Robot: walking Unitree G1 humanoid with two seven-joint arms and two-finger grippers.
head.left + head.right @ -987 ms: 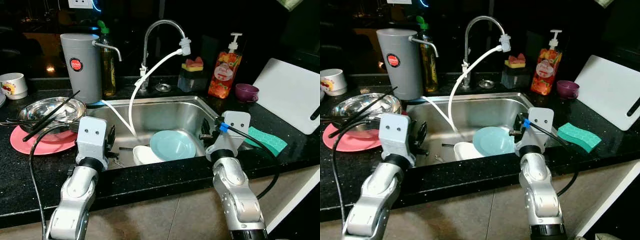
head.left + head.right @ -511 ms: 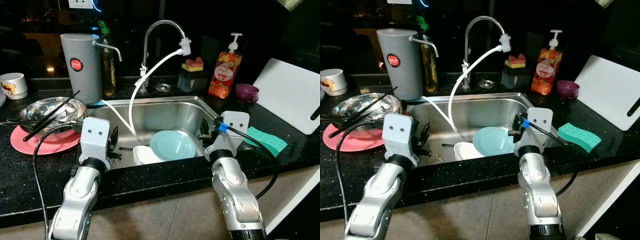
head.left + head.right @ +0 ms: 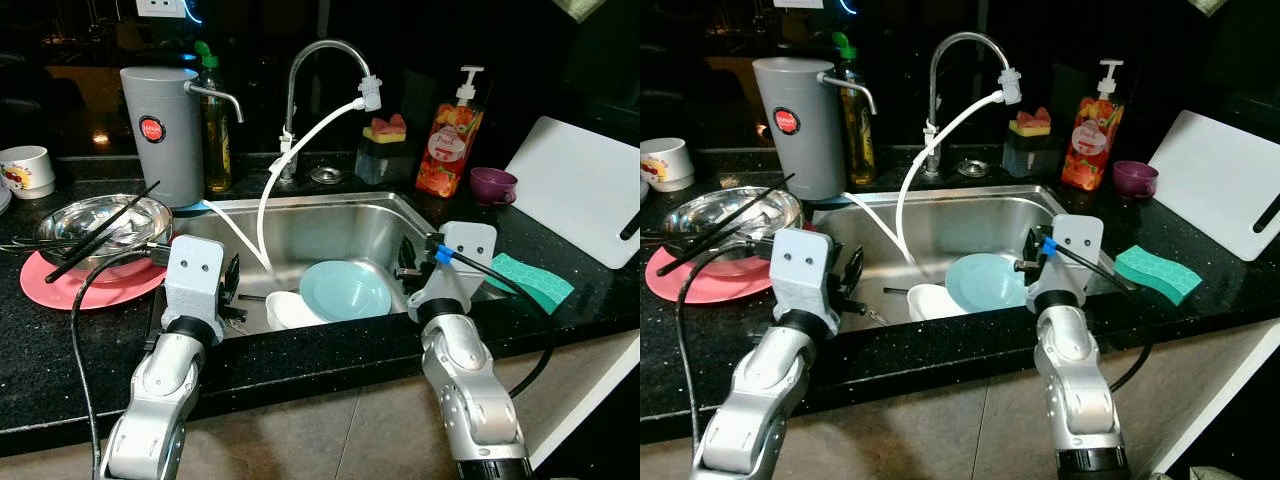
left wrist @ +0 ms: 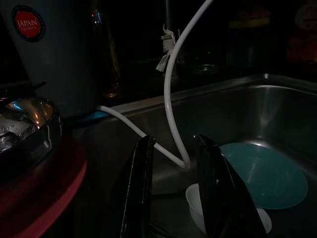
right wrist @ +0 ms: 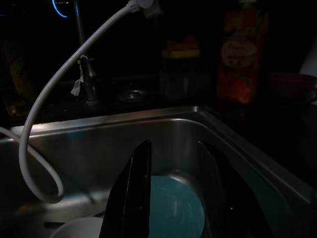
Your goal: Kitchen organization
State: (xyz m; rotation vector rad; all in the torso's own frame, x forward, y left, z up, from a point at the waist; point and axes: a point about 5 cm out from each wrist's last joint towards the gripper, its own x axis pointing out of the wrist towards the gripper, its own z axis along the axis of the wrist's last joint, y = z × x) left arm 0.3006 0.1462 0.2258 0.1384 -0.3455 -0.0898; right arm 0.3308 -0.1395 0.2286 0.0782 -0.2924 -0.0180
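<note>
Left claw (image 4: 173, 198) edged sinkward; sink (image 3: 330, 225) holds teal plate (image 3: 345, 290), white bowl (image 3: 290, 310)

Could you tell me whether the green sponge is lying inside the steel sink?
No, the green sponge lies on the black counter, right of the steel sink.

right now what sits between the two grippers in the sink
A light blue plate leaning on a white bowl, seen in the eye views.
</note>
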